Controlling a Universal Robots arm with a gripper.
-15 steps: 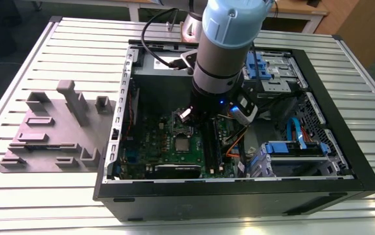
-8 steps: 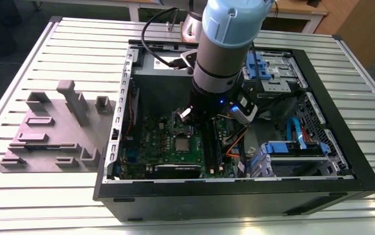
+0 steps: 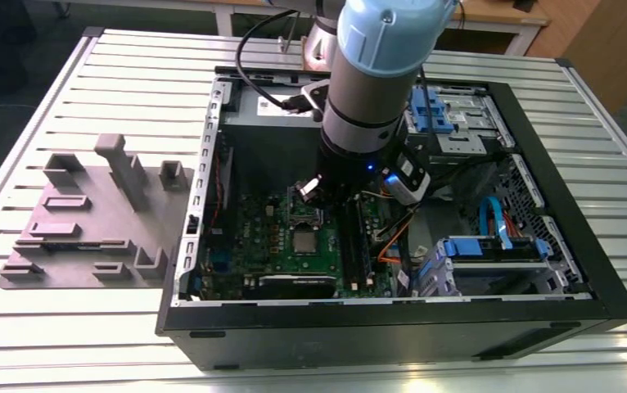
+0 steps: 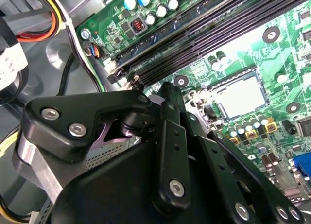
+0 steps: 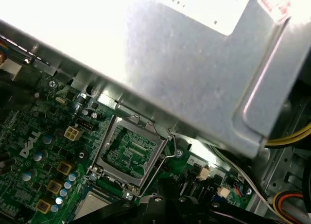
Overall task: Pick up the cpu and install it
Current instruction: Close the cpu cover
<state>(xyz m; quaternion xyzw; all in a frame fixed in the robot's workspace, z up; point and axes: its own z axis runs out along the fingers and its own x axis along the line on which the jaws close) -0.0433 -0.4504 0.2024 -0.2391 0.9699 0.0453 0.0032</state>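
Wide slatted aluminium table (image 3: 95,327), and on it the open black computer case (image 3: 401,327) lying on its side. The grey-and-pale-blue robot arm (image 3: 379,82) reaches down into it. To the exterior view's left sits the grey plastic tray (image 3: 74,229). The black gripper (image 4: 167,90) hovers above the green motherboard (image 3: 259,246); jaws clenched, holding nothing. The silver metal socket frame (image 5: 103,146) stands lifted open. The small silvery square cpu (image 4: 241,95) lies in the socket, apart from the gripper.
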